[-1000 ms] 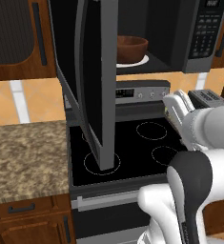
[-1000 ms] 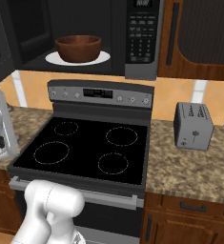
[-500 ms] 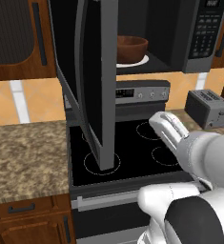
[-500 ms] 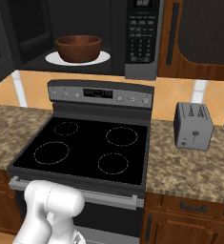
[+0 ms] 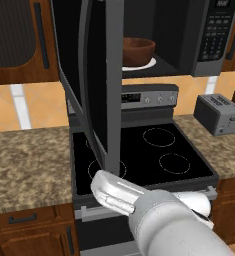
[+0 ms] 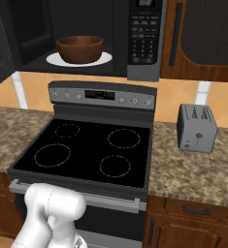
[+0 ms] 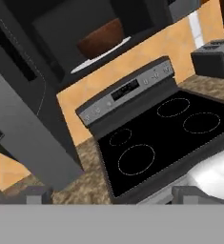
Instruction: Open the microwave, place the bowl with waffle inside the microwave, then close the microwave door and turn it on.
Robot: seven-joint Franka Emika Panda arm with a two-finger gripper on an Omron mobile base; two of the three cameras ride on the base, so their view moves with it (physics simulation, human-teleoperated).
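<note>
**Inside the open microwave, the bowl is already set; the door is next**

Inside the microwave (image 6: 86, 38), the bowl with waffle (image 6: 80, 48) is seen resting on the white turntable plate (image 6: 57, 59), well back from the front edge; the waffle itself is hidden by the bowl's wall. The microwave door (image 5: 101, 85) is swung out wide on its left hinge and hangs over the left side of the black-topped stove (image 6: 86, 150). The keypad panel (image 6: 143, 36) is seen on the right of the cavity, and a grey toaster (image 6: 197, 128) stands on the granite counter (image 6: 193, 174) to the right of the stove.

The gripper (image 7: 111, 194) is held low, in front of the stove, with its jaws spread wide and nothing between them; the tips are seen at the bottom of the hand view, pointed up toward the door and the cavity.

The placing step is judged done, and the closing step is judged to be in hand. For the next move, the hand must be brought round to the outer face of the door, near its free edge, and the door pushed back toward the cavity until it is shut. Care is called for so that the arm is not caught between door and frame. The keypad is to be pressed afterwards.
</note>
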